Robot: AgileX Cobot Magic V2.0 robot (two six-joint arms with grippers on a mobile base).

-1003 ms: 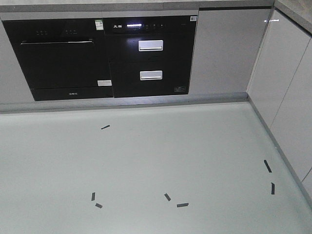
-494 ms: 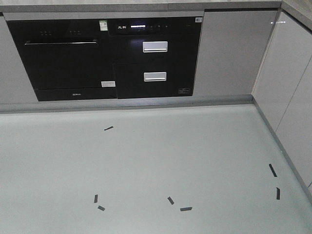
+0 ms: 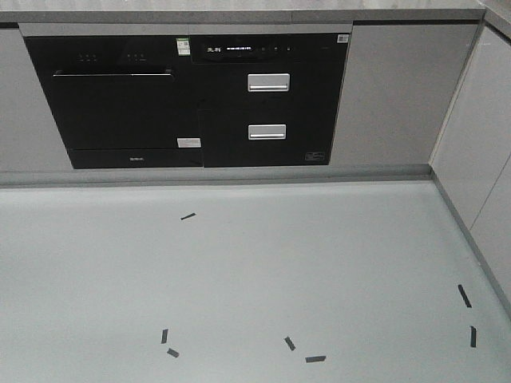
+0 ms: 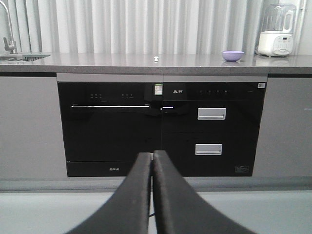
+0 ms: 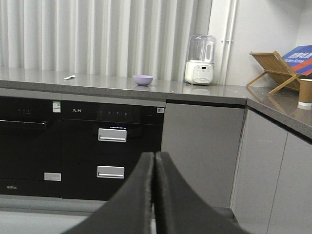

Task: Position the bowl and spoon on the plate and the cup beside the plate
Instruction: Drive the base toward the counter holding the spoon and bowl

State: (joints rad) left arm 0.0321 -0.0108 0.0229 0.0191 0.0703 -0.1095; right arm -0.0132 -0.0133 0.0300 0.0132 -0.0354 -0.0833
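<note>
- Left pincer and right pincer, both pressed together and empty, face the black appliances.
- The lavender bowl sits on the grey desk, with the spoon well apart from it.
- The cup stands at the far right of the right wrist view.

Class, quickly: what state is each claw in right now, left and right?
Left claw: closed, holding nothing.
Right claw: closed, holding nothing.
</note>
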